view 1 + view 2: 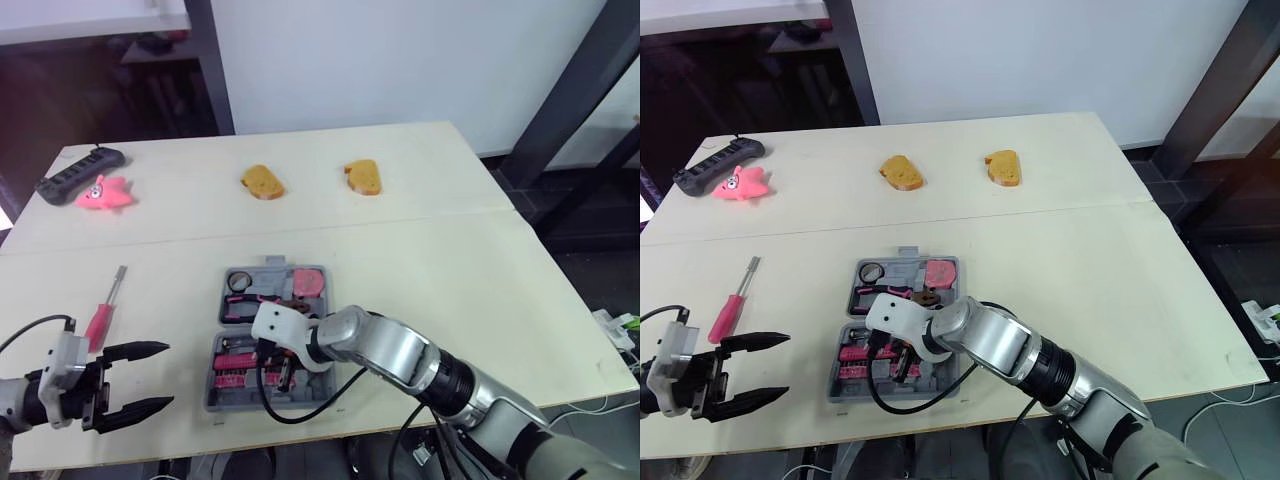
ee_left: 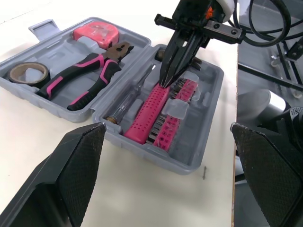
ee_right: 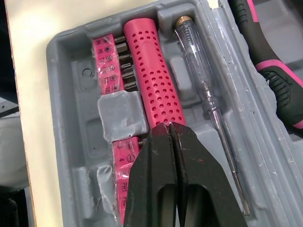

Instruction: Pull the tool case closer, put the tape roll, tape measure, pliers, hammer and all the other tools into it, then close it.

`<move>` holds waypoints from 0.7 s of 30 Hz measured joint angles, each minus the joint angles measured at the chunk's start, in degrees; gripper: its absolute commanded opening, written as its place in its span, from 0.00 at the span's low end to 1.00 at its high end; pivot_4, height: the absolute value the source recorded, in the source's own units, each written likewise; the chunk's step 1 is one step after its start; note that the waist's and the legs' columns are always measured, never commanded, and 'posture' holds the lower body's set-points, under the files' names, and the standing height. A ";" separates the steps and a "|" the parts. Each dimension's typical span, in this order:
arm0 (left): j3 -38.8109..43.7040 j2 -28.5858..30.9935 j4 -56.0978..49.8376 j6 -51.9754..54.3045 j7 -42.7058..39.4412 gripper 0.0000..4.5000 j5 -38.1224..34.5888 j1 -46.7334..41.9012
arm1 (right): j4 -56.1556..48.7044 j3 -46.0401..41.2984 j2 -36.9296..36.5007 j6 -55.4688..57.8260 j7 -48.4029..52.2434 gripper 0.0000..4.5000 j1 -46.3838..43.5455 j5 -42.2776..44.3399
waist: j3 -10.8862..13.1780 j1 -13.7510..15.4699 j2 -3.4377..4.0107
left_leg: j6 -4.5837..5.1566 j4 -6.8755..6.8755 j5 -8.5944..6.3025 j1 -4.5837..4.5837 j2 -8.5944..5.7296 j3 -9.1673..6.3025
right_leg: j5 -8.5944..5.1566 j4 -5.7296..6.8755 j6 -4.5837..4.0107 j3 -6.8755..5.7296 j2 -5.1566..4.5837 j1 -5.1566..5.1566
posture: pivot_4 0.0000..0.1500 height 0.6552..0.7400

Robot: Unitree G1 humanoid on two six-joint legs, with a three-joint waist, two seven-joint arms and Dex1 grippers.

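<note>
I'd say the packing is mostly done. The tool case (image 2: 207, 124) sits open at the near edge, centre, with the tape roll (image 2: 27, 73), pliers (image 2: 90, 75) and tape measure (image 2: 97, 32) in its far half. My right gripper (image 3: 170, 130) is pinched shut with its tips on the pink handle (image 3: 154, 80) in the near half. The left gripper (image 1: 167, 376) hangs wide open and empty, near left. The pink screwdriver (image 1: 103, 315) on the table left of the case needs loading, then I can close the lid.
</note>
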 measured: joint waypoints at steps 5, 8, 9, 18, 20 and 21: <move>0.00 0.00 -0.01 0.04 0.20 1.00 0.00 0.03 | -0.56 -0.04 0.12 2.24 -0.39 0.02 0.56 -0.42 | -0.04 0.18 0.01 | 0.00 0.02 0.00 0.13 -0.01 0.00 | 0.00 -0.02 0.00 0.00 -0.02 0.19 | 1.00 1.00; 0.00 0.00 -0.02 0.05 0.35 1.00 0.00 0.05 | -0.26 0.06 0.20 2.39 -0.56 0.02 1.36 -0.55 | -0.05 0.26 -0.01 | 0.00 -0.06 -0.01 0.65 -0.01 0.01 | -0.13 -0.15 -0.18 0.00 -0.04 0.72 | 1.00 1.00; 0.01 0.01 -0.03 0.05 0.37 1.00 -0.01 0.06 | -0.22 0.10 0.19 2.38 -0.55 0.02 1.53 -0.61 | -0.12 0.27 0.00 | 0.01 -0.09 -0.01 0.71 -0.01 0.01 | -0.14 -0.17 -0.18 0.00 -0.04 0.77 | 1.00 1.00; 0.06 0.10 -0.53 0.19 0.44 1.00 -0.05 0.13 | 5.18 -0.88 1.28 -1.61 1.11 0.02 6.36 -1.12 | -1.45 0.06 0.01 | 0.01 -0.27 -0.01 1.00 -0.01 0.02 | -0.19 -0.22 -0.18 0.02 -0.01 0.98 | 1.00 1.00; 0.07 0.11 -0.53 0.21 0.43 1.00 -0.05 0.15 | 5.86 -1.90 1.35 -3.14 1.64 0.02 7.61 -1.13 | -1.60 0.06 -0.01 | 0.01 -0.48 -0.01 1.18 -0.01 0.03 | -0.26 -0.23 -0.22 0.03 -0.01 1.07 | 1.00 1.00; 0.07 0.11 -0.54 0.23 0.43 1.00 -0.05 0.16 | 6.13 -2.35 1.47 -3.41 1.85 0.02 8.03 -1.09 | -1.60 0.06 -0.02 | 0.01 -0.63 -0.01 1.32 -0.01 0.05 | -0.27 -0.28 -0.24 0.05 -0.02 1.14 | 1.00 1.00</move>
